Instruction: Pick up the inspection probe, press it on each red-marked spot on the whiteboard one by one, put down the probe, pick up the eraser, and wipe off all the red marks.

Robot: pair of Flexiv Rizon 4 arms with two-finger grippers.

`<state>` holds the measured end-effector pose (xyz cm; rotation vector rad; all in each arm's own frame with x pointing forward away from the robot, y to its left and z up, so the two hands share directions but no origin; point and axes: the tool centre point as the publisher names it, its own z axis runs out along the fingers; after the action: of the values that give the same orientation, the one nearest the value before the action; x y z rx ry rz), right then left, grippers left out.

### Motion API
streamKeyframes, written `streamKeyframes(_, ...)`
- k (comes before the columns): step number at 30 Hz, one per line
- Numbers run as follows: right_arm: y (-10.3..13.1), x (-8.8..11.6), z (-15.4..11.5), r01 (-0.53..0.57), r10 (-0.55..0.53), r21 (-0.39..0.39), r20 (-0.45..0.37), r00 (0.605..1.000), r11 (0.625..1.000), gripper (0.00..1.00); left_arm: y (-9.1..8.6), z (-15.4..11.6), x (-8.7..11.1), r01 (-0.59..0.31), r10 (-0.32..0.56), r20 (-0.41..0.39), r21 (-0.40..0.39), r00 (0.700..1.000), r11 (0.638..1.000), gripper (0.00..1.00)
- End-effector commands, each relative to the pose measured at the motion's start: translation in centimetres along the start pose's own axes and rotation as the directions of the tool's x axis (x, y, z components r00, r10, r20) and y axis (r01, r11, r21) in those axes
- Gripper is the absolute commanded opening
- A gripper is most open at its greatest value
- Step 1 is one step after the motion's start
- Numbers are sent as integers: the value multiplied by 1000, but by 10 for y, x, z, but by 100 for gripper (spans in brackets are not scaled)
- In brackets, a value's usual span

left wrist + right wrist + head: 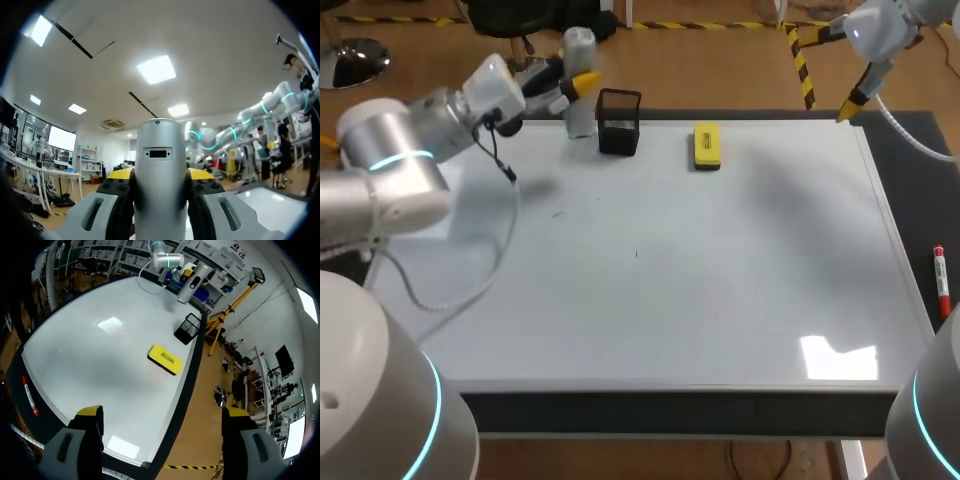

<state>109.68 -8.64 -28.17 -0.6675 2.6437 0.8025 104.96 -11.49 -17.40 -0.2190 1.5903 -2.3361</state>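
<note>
The inspection probe (a silver cylinder) stands upright, pinched between the left gripper's yellow-tipped fingers over the far left corner of the whiteboard, just beside a black mesh pen holder. The yellow eraser lies flat on the board a bit further along the far edge. The right gripper hangs over the far right corner, fingers spread wide with nothing in them, and a red marker lies on the dark table off the board's right side.
</note>
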Motion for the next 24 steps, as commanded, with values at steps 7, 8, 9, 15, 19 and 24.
streamKeyframes(7,0,-1,-1,2,-1,2,-6,1000,1000,100,7,29,-38,18,-9,-204,42,979,999,0)
streamKeyframes(8,0,-1,-1,2,-1,2,-6,1000,1000,100,8,31,-40,17,-7,-220,46,976,999,0)
streamKeyframes(9,0,-1,-1,2,-1,2,-6,1000,1000,100,9,33,-42,18,-5,-230,53,973,998,0)
streamKeyframes(15,0,-1,-1,2,-1,2,-6,1000,1000,100,11,46,-49,23,-2,-292,70,956,997,0)
streamKeyframes(19,0,-1,-1,2,-1,2,-6,1000,1000,100,12,56,-52,28,1,-333,80,943,996,0)
streamKeyframes(24,0,-1,-1,2,-1,2,-6,1000,1000,100,18,63,-57,44,-3,-383,99,924,994,0)
